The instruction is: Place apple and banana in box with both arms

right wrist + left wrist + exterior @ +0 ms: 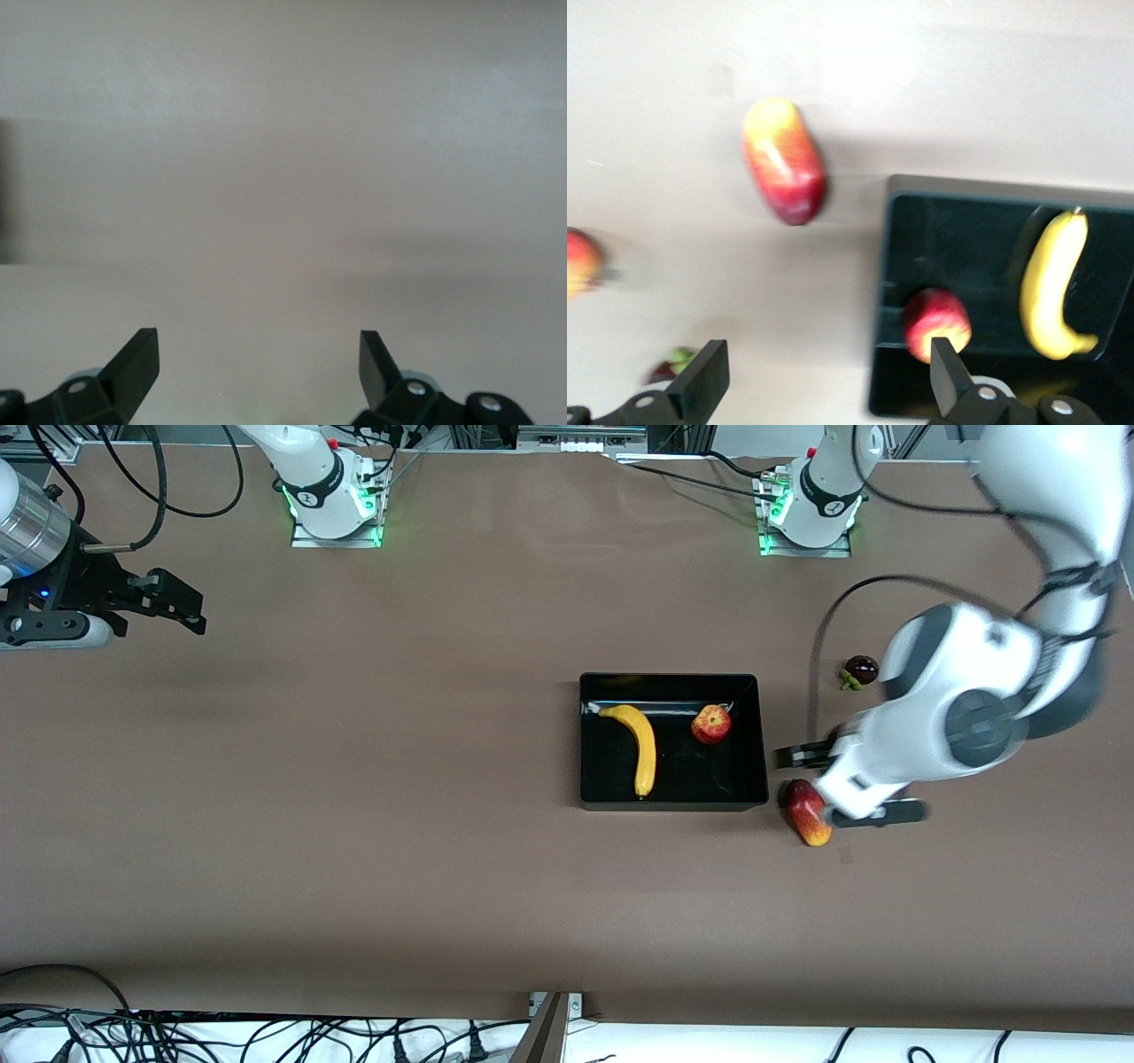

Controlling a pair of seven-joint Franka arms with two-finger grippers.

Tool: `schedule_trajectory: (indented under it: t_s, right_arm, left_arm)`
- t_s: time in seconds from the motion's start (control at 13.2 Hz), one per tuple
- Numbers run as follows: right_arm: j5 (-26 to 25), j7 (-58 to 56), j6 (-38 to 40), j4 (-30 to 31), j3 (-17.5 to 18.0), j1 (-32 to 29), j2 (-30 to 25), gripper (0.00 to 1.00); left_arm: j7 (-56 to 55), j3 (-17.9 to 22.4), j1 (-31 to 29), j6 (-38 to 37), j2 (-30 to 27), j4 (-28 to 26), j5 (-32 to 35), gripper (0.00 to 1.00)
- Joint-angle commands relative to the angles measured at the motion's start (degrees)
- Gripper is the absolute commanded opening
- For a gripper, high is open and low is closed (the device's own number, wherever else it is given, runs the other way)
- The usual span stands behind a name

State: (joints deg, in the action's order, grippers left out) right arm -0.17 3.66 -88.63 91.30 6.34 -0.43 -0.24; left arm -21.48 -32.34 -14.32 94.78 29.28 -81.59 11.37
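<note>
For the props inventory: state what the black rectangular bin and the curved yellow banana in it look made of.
Black rectangular bin: probably hard plastic, glossy, since its floor and walls show bright glints and reflections.
Curved yellow banana: smooth, even yellow skin with a slight sheen; it could be real or a plastic replica, and the look does not settle which.

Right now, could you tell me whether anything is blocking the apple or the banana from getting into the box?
Nothing visible does: the apple and the banana already lie apart in the box. The left gripper hangs with jaws open over the table beside the box; the right gripper waits open at its end of the table.
</note>
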Motion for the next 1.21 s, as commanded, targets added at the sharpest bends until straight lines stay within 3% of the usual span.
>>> schedule_trajectory:
  t_s: [0.0,0.15,0.23,0.38,0.45,0.61,0.83,1.14]
  right_arm:
    - [-0.4,0.4,0.2,-1.0,0.5,-0.5,0.4,1.00]
    - [-0.4,0.4,0.3,-1.0,0.5,-0.5,0.4,1.00]
    - [-0.3,0.4,0.2,-1.0,0.5,-0.5,0.4,1.00]
    - [-0.3,0.4,0.2,-1.0,0.5,-0.5,0.4,1.00]
    - [-0.3,0.4,0.2,-1.0,0.6,-0.5,0.4,1.00]
    - [-0.3,0.4,0.3,-1.0,0.5,-0.5,0.4,1.00]
    - [-0.3,0.4,0.2,-1.0,0.5,-0.5,0.4,1.00]
    - [-0.3,0.4,0.3,-1.0,0.5,-0.5,0.4,1.00]
  left_arm:
    - [7.9,-0.2,-1.3,-4.6,-3.8,0.7,2.5,1.00]
    - [16.8,0.4,-2.5,-4.4,-7.6,0.6,2.0,1.00]
    - [20.3,3.2,-1.6,-4.3,-10.3,0.2,1.8,1.00]
    - [22.0,13.6,4.2,-4.3,-15.4,-1.5,-2.6,1.00]
    - [22.1,19.7,7.5,-4.3,-18.8,-4.9,-7.2,1.00]
    - [21.7,26.4,13.0,-1.7,-24.2,-11.1,-9.2,1.00]
    - [21.7,30.6,15.5,3.5,-30.9,-19.8,-9.7,1.00]
    - [21.9,32.9,17.8,3.6,-31.7,-20.5,-9.3,1.00]
